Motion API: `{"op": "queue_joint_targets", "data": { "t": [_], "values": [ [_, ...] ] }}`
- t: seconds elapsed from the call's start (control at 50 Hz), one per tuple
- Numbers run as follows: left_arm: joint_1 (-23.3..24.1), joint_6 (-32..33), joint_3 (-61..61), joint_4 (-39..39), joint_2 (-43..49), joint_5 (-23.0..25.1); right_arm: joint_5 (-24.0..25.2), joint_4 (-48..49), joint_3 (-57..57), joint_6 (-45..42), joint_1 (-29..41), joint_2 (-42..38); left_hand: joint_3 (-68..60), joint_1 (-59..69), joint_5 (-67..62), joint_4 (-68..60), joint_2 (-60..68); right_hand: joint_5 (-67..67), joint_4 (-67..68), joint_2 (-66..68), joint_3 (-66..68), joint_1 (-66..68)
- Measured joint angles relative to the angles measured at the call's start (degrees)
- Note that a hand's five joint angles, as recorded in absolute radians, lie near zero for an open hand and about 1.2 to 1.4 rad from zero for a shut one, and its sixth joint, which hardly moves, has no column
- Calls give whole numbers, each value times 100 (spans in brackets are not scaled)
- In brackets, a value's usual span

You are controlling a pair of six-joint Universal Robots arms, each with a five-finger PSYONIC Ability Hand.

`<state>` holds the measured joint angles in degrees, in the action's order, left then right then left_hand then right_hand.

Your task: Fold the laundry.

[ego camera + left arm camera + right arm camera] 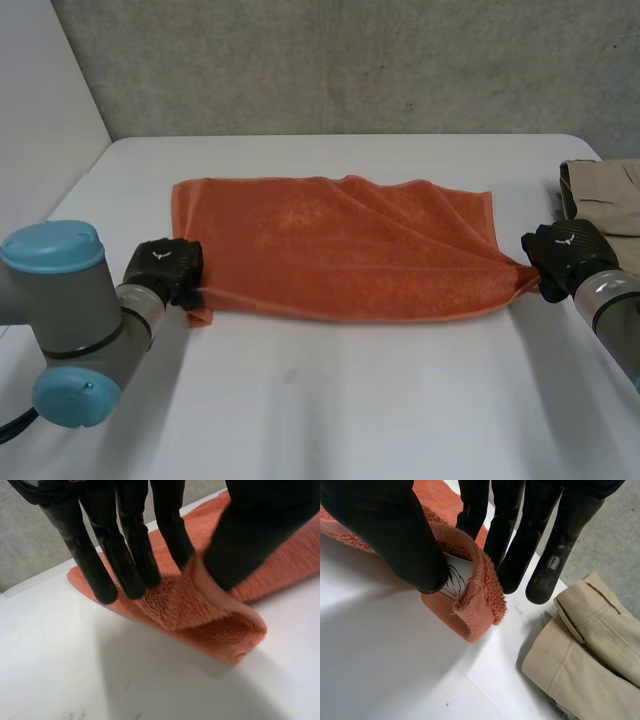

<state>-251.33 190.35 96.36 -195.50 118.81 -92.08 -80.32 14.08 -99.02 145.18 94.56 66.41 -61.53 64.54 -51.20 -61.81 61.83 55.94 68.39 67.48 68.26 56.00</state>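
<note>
1. Orange terry towel (340,250) lies spread across the middle of the white worktop (330,410), with creases running towards its near right corner.
2. The left hand (165,268) pinches the towel's near left corner between thumb and straight fingers, lifting a small fold of cloth.
3. The right hand (565,255) clamps the near right corner the same way, thumb against fingers.
4. Beige folded trousers (610,195) sit at the worktop's right edge, just beside the right hand.
</note>
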Motion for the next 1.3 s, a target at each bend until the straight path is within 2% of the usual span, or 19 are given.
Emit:
{"op": "queue_joint_targets", "data": {
  "t": [0.06, 0.16, 0.2, 0.24, 0.28, 0.3, 0.4, 0.46, 0.54, 0.6, 0.64, 0.74, 0.78, 0.8, 0.86, 0.98, 1.1, 1.3],
  "values": [
    [77, 160, 47, -21, -38, -161, 10, -18, -5, -7, 1, 12, -643, 226, -439, -657, 650, 0, 0, 0, 0, 0],
    [126, 685, 248, 27, -444, -297, 54, -146, 39, -94, -3, 177, -658, 226, -439, -681, 665, 0, 0, 0, 0, 0],
    [125, 1184, 449, 119, -907, -324, 119, -384, 76, -225, -9, 393, -658, 226, -439, -681, 665, 0, 0, 0, 0, 0],
    [123, 1264, 479, 136, -979, -326, 135, -442, 84, -257, -9, 440, -658, 226, -439, -681, 665, 0, 0, 0, 0, 0],
    [121, 1829, 692, 303, -1472, -326, 230, -808, 128, -475, -11, 693, -668, 226, -439, -682, 668, 0, 0, 0, 0, 0],
    [122, 2218, 817, 486, -1803, -322, 299, -1136, 170, -688, -14, 885, -671, 226, -439, -682, 673, 0, 0, 0, 0, 0],
    [159, 3125, 1113, 1275, -2544, -304, 415, -2177, 267, -1394, -43, 1348, -675, 226, -439, -683, 675, 0, 0, 0, 0, 0],
    [271, 3596, 1289, 2169, -2920, -278, 453, -3175, 316, -2108, -130, 1663, -675, 226, -439, -683, 675, 0, 0, 0, 0, 0],
    [450, 3813, 1384, 2947, -3060, -248, 482, -3972, 326, -2714, -256, 1819, -677, 226, -439, -683, 676, 0, 0, 0, 0, 0],
    [542, 3854, 1377, 3111, -3002, -238, 487, -4225, 335, -2921, -313, 1802, -677, 226, -439, -683, 677, 0, 0, 0, 0, 0],
    [574, 3866, 1330, 3025, -2883, -238, 479, -4255, 357, -2963, -328, 1694, -679, 226, -439, -684, 680, 0, 0, 0, 0, 0],
    [626, 3891, 627, 1710, -1681, -261, 248, -3763, 762, -2675, -246, 661, -683, 226, -438, -704, 682, 0, 0, 0, 0, 0],
    [623, 3893, 429, 1448, -1414, -266, 129, -3600, 918, -2558, -183, 428, -683, 226, -439, -704, 682, 0, 0, 0, 0, 1],
    [616, 3897, 89, 1075, -998, -265, -66, -3373, 1154, -2406, -70, 143, -683, 226, -439, -704, 682, 0, 0, 0, 0, 1],
    [602, 3902, -504, 623, -368, -257, -423, -3008, 1559, -2217, 146, -260, -683, 226, -438, -705, 682, 85, 0, 0, 0, 80],
    [577, 4029, -1824, 98, 784, -228, -897, -2416, 2389, -2069, 482, -925, -683, 226, -439, -705, 682, 86, 0, 2, 0, 80],
    [515, 4417, -2874, -336, 1665, -197, -1030, -2112, 3267, -2021, 723, -1583, -684, 226, -439, -705, 682, 86, 0, 2, 0, 80],
    [395, 4857, -3360, -1068, 2381, 83, -1316, -1871, 4565, -1932, 834, -2676, -687, 226, -439, -707, 687, 86, 0, 2, 0, 81]
  ]
}}
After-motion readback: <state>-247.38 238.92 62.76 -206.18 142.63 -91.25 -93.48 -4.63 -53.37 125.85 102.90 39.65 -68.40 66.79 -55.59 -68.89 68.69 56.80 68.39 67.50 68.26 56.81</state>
